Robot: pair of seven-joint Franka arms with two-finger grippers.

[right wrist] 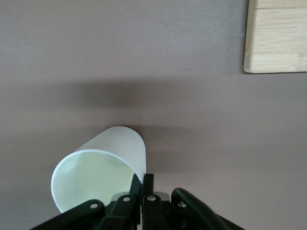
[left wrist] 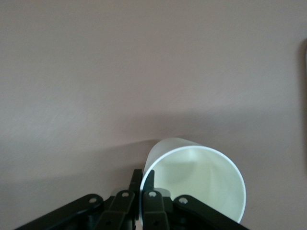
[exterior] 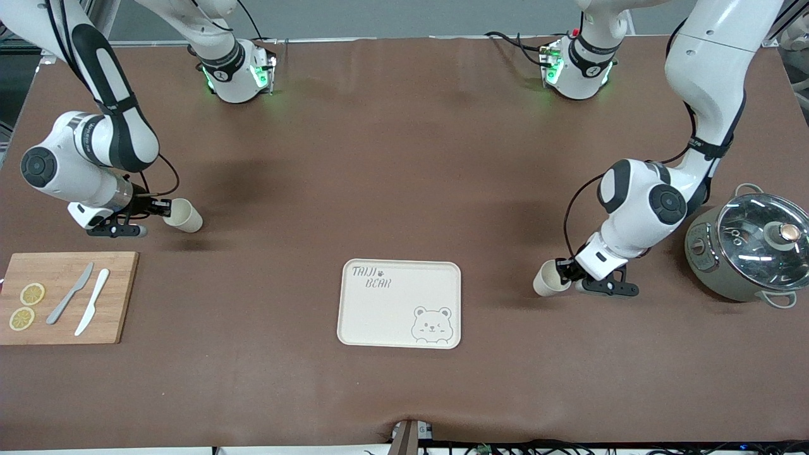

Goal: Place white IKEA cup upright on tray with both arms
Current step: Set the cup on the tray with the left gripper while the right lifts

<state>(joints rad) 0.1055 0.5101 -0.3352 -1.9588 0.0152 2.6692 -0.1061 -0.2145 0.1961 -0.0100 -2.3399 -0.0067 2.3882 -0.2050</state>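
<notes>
Two white cups are upright, one at each end of the table. My left gripper (exterior: 564, 272) (left wrist: 143, 175) is shut on the rim of one white cup (exterior: 546, 280) (left wrist: 201, 179), one finger inside the mouth and one outside. This cup is beside the cream tray (exterior: 379, 316), toward the left arm's end. My right gripper (exterior: 159, 207) (right wrist: 142, 178) is shut the same way on the rim of the other white cup (exterior: 186, 215) (right wrist: 98, 175), farther from the front camera than the cutting board. The tray holds nothing.
A bamboo cutting board (exterior: 117, 297) (right wrist: 278, 36) with two knives (exterior: 82, 300) and two lemon slices (exterior: 26, 306) sits at the right arm's end. A grey pot with a glass lid (exterior: 749, 249) stands at the left arm's end, close to the left arm's wrist.
</notes>
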